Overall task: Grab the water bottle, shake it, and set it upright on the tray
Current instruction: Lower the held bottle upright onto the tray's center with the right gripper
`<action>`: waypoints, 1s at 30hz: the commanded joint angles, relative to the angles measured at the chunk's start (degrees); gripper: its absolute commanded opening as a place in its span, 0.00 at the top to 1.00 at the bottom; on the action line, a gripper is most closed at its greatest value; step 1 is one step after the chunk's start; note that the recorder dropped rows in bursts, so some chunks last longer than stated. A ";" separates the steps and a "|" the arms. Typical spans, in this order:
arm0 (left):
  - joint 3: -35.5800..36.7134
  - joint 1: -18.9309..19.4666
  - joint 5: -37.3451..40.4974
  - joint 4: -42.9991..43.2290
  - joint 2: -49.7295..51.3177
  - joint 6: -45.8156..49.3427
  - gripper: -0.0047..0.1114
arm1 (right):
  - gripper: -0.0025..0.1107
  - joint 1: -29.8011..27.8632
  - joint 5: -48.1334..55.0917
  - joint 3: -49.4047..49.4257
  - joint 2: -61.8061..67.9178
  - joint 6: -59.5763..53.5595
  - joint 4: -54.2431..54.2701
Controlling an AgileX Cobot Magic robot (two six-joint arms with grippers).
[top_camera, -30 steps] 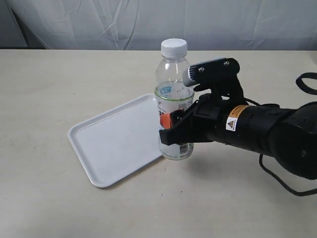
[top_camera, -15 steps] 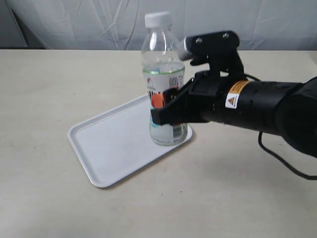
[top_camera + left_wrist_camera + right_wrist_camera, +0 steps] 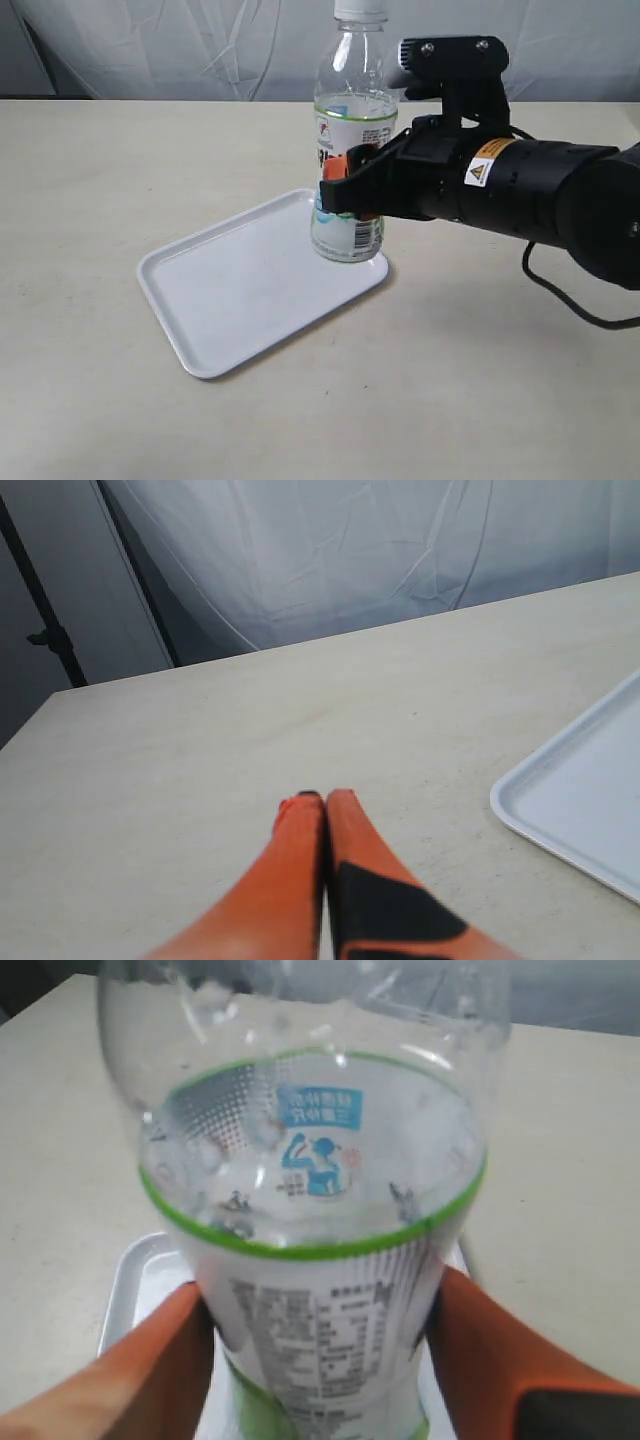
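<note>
"What has the right gripper [image 3: 350,187] got?"

"The water bottle [image 3: 347,135]. Its jaws are clamped on it, one orange finger [image 3: 150,1380] pressed against each side of the label [image 3: 330,1330], below the green band that runs round the body."

"Is the bottle straight?"

"Near enough upright. The white cap [image 3: 360,9] is partly cut off by the upper edge of the exterior view. Droplets cling to the inside of the clear plastic above the label."

"Where is it, then, against the tray [image 3: 235,290]?"

"Over the tray's corner nearest the arm. The base lines up with the rim there. It does not rest on the tray but hangs well above it."

"And the arm behind it?"

"The black arm [image 3: 540,195] comes in from the right, well above the beige table [image 3: 100,150]. There is a yellow warning sticker [image 3: 483,172] on its side, and a black cable [image 3: 560,300] loops down to the tabletop."

"What about the left gripper [image 3: 325,798]?"

"Only its own wrist camera shows it. The jaws are pressed together, orange fingertip against fingertip. It is above the table, and a rounded corner of the tray lies off to one side, well apart from the tips."

"Anything further back?"

"A white curtain [image 3: 350,550] hangs along the far edge of the table, with a dark stand [image 3: 50,630] beside it."
</note>
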 commanded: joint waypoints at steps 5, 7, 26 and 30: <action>0.21 -0.02 -0.48 -0.12 -0.26 -0.22 0.96 | 0.99 -0.34 -3.81 -0.23 -0.35 -2.41 -4.50; 0.21 -0.02 -0.48 -0.12 -0.26 -0.22 0.96 | 0.99 -1.56 -3.96 -0.23 -0.35 -2.55 3.61; 0.21 -0.02 -0.48 -0.12 -0.26 -0.22 0.96 | 0.99 1.12 -14.65 -0.23 6.68 0.95 -8.85; 0.21 -0.02 -0.48 -0.12 -0.26 -0.22 0.96 | 0.99 1.12 -22.99 -0.23 12.46 8.18 -10.08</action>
